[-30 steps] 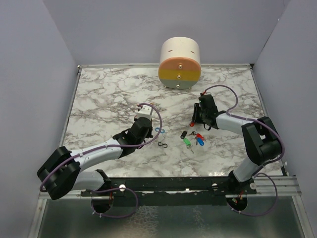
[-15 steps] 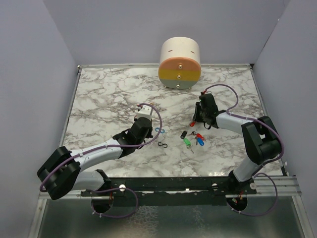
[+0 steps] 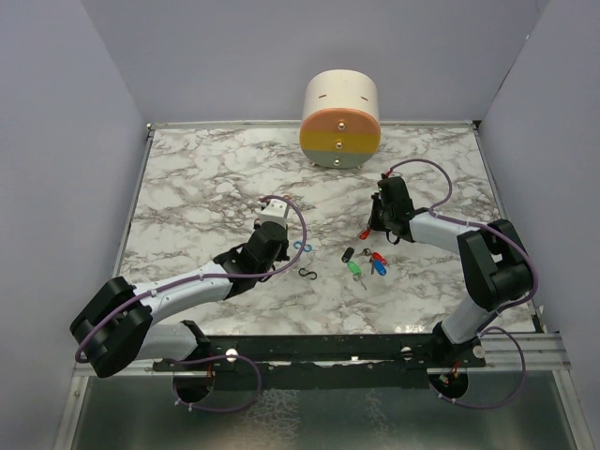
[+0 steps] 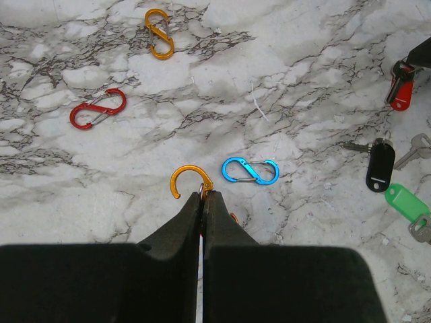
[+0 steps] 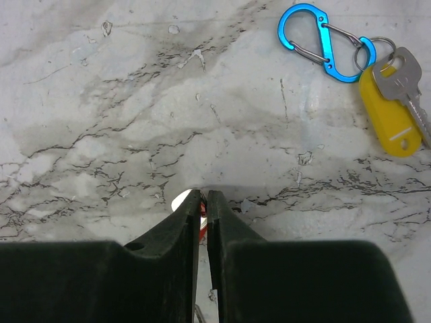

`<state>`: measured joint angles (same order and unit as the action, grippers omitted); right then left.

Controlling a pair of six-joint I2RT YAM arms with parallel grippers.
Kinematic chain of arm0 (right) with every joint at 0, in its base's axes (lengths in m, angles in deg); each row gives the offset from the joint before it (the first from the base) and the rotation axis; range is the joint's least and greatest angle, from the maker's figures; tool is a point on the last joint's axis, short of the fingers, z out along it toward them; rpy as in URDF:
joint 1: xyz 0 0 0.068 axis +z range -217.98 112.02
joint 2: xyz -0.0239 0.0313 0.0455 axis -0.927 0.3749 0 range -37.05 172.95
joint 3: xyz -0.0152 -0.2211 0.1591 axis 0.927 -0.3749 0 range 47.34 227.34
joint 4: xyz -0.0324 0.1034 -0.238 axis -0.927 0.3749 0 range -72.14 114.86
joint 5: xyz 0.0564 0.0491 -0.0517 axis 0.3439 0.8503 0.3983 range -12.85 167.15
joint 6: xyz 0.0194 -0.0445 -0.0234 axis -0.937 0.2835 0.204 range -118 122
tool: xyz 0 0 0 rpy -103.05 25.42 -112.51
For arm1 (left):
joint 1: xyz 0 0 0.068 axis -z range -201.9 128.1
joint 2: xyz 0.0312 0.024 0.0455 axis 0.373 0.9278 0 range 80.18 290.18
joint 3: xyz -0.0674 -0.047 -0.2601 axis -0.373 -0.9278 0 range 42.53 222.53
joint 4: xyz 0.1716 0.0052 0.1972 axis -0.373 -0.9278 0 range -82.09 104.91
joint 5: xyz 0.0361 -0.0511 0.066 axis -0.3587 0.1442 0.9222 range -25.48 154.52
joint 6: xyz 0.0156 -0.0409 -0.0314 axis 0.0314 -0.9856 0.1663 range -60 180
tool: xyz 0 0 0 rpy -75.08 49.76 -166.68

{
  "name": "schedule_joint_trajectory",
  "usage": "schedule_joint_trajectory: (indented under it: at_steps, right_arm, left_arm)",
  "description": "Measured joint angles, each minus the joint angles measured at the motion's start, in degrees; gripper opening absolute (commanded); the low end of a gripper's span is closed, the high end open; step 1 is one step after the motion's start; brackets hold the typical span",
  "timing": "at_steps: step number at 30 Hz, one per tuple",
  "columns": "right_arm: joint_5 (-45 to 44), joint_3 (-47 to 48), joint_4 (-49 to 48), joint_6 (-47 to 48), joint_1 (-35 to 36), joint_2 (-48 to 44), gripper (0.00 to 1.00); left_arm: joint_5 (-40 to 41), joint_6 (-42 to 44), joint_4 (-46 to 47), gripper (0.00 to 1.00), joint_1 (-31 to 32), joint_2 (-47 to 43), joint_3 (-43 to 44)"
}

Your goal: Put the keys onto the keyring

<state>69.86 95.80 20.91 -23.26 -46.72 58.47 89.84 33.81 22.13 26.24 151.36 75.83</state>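
Note:
My left gripper is shut on an orange S-shaped clip, whose open hook sticks out past the fingertips. A blue clip lies just right of it. My right gripper is closing on a red-headed key, which shows only as a red sliver between the fingers in the right wrist view. Black-headed and green-headed keys lie on the marble, in a cluster below the right gripper. A yellow-headed key hangs on another blue clip.
A red clip and a gold clip lie further out on the marble. A black clip lies near the left gripper. A round drawer unit stands at the back. Walls close both sides.

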Motion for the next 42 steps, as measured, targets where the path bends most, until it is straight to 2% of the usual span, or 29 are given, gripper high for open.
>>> schedule_joint_trajectory:
  at_steps: [17,25,31,42]
  right_arm:
    - [0.07,0.02,-0.02,1.20,0.00,-0.11,0.01]
    - [3.08,-3.65,-3.63,6.93,0.39,-9.66,0.01]
    - [9.03,-5.97,-7.98,12.04,2.62,-13.44,0.01]
    - [25.33,-13.64,-19.19,17.88,5.97,-19.32,0.01]
  left_arm:
    - [0.02,0.28,-0.02,0.00,0.00,0.02,0.02]
    - [0.02,1.53,-0.42,0.00,-0.02,3.65,5.44]
    - [-0.13,2.54,0.04,0.00,0.00,8.15,10.84]
    - [-2.38,3.65,-0.26,0.00,0.00,13.25,18.29]
